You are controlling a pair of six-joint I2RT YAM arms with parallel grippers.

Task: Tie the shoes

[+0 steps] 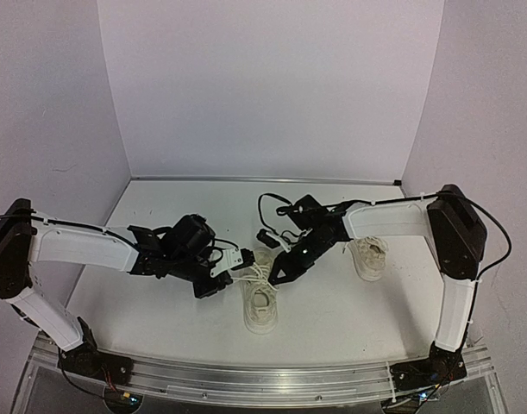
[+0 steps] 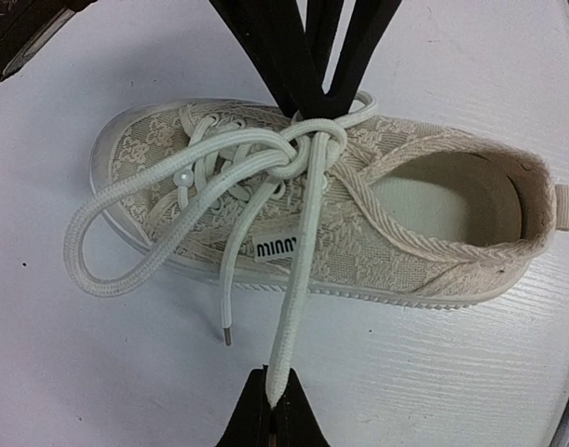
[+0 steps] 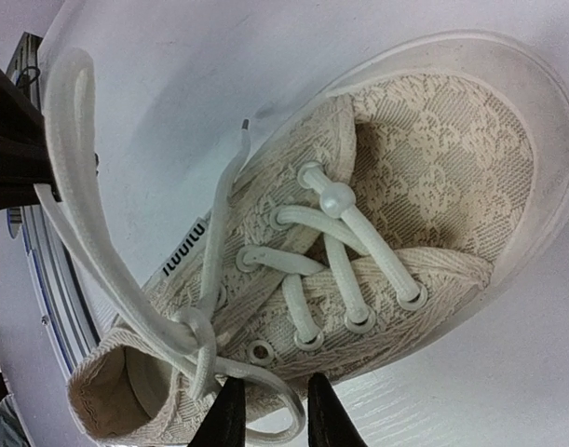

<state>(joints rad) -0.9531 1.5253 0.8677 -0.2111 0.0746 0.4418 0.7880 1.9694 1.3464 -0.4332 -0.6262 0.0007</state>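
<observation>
One cream-white shoe (image 1: 261, 306) lies at the table's centre, its toe towards the back. It fills the left wrist view (image 2: 359, 233) and the right wrist view (image 3: 424, 177). Its white laces (image 2: 307, 279) are crossed in a loose knot (image 2: 307, 154) with a big loop (image 2: 107, 251) off the toe. My left gripper (image 2: 271, 402) is shut on one lace strand and holds it taut, left of the shoe (image 1: 237, 261). My right gripper (image 3: 277, 414) stands with jaws apart over the shoe's other side, a lace loop (image 3: 289, 419) between its fingertips. The second shoe (image 1: 368, 257) lies under the right arm.
White walls close the table at the back and both sides. The table's near edge is a metal rail (image 1: 263, 379) with the arm bases on it. A black cable (image 1: 267, 207) loops above the right wrist.
</observation>
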